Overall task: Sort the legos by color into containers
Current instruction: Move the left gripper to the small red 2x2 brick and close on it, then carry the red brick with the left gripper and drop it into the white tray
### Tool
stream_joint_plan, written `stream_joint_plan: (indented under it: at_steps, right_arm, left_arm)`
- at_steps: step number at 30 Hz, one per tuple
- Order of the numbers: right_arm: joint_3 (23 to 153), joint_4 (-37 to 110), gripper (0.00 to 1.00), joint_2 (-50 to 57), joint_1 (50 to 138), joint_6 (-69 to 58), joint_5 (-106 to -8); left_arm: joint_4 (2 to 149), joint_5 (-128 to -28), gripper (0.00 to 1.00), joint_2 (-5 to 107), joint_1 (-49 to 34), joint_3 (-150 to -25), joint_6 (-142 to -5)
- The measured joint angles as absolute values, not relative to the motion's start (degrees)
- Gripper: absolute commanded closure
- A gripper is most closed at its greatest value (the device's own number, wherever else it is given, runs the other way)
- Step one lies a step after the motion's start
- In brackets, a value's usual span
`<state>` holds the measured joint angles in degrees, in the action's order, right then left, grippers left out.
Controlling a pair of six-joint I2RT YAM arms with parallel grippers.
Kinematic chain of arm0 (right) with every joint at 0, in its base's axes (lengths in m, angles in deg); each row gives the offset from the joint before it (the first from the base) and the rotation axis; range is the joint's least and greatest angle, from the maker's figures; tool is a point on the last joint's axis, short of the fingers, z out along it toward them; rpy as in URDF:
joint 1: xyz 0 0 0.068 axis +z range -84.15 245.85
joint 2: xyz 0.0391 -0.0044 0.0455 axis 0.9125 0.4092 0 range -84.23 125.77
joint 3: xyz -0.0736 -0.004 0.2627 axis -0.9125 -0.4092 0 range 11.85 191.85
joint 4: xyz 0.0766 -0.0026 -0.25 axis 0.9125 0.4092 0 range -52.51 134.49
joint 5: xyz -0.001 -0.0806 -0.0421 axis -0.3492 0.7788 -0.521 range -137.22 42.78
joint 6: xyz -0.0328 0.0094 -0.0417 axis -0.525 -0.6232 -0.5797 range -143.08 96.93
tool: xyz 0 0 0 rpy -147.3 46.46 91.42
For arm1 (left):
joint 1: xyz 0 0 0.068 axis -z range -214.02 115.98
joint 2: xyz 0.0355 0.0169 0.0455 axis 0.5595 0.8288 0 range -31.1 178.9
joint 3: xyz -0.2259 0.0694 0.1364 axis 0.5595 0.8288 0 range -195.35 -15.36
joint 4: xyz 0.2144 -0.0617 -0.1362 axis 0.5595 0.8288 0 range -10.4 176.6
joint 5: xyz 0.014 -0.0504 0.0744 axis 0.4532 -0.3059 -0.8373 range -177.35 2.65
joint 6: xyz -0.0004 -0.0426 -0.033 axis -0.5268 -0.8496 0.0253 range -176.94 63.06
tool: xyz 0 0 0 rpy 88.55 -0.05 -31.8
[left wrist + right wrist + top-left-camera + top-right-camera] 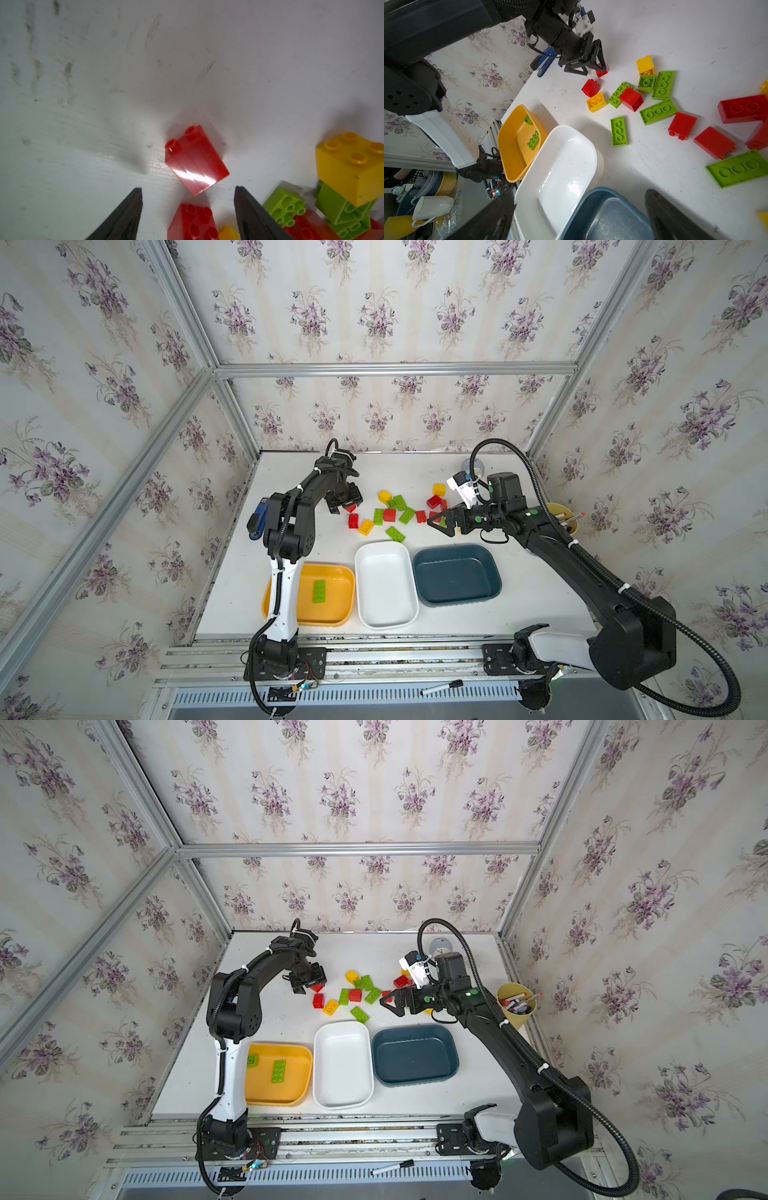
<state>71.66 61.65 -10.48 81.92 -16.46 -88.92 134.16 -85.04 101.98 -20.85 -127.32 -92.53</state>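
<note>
- The loose legos are lying in a scattered band of red, yellow and lime green across the middle of the white table. They are sitting between the two grippers and behind the trays.
- One small red brick is lying on its side at the left end of that band.
- The left gripper is pointing down at this brick with its jaws parted, gripping nothing. The brick is sitting just beyond the fingertips, not between them. Whether a tip is touching it I cannot tell.
- A second red brick, studs up, is showing between the two fingers, nearer the wrist camera.
- Any moulded lettering on the studs is too blurred to read.
- Two green bricks are lying in the orange-yellow tray: an oblong one and a smaller square one close to the left arm.
- The white tray is sitting just beside it, and the teal tray is next on the right. All three are lining the table's near edge.
- The right gripper is hovering well above the right end of the band, jaws spread wide and holding nothing.
- A pale-yellow cup of pens is standing at the table's right edge, behind the right arm. Print on the pens is too small to read.
- A black marker is lying on the front rail, its label unreadable.
</note>
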Motion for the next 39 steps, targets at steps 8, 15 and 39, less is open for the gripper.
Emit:
stream_joint_plan:
  at_steps: [8,15,39]
  right_arm:
    - [71.7,61.7,0.0,-9.9,81.1,-16.5,-89.4]
    - [71.7,61.6,0.0,-9.7,80.2,-16.7,-90.2]
    - [70.6,61.2,0.0,-9.7,78.1,-16.7,-91.9]
  left_arm:
    - [134.0,-85.1,0.3,105.3,-21.0,-131.4,-95.0]
    - [134.1,-85.0,0.41,105.8,-21.2,-130.9,-95.5]
    - [139.1,-86.4,0.67,104.8,-21.9,-134.9,-91.9]
